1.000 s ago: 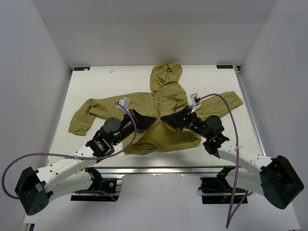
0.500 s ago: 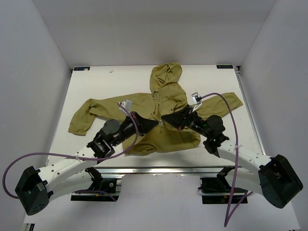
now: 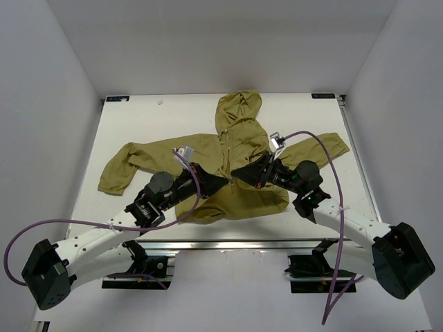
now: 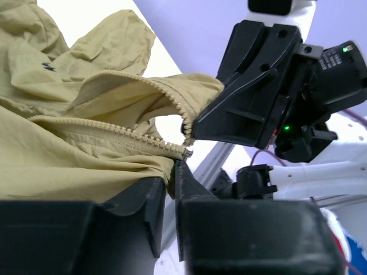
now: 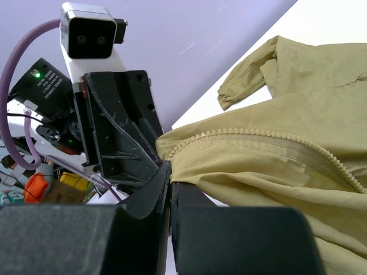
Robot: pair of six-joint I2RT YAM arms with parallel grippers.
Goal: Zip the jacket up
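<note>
The olive hooded jacket point(image 3: 242, 138) lies sleeves spread on the white surface point(image 3: 138, 117), its zipper open at the hem. The right end effector point(image 3: 237, 173) pinches one zipper edge. The left end effector point(image 3: 223, 181), fingers slightly parted, touches the other.

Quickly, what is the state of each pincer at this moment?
Left pincer: slightly open, its tips at the front edge of the jacket.
Right pincer: closed on the jacket's edge.

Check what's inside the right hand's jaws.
The jacket: its front edge, beside the zipper teeth, runs into the shut right hand. How far the fabric reaches inside is covered by the fingers.
</note>
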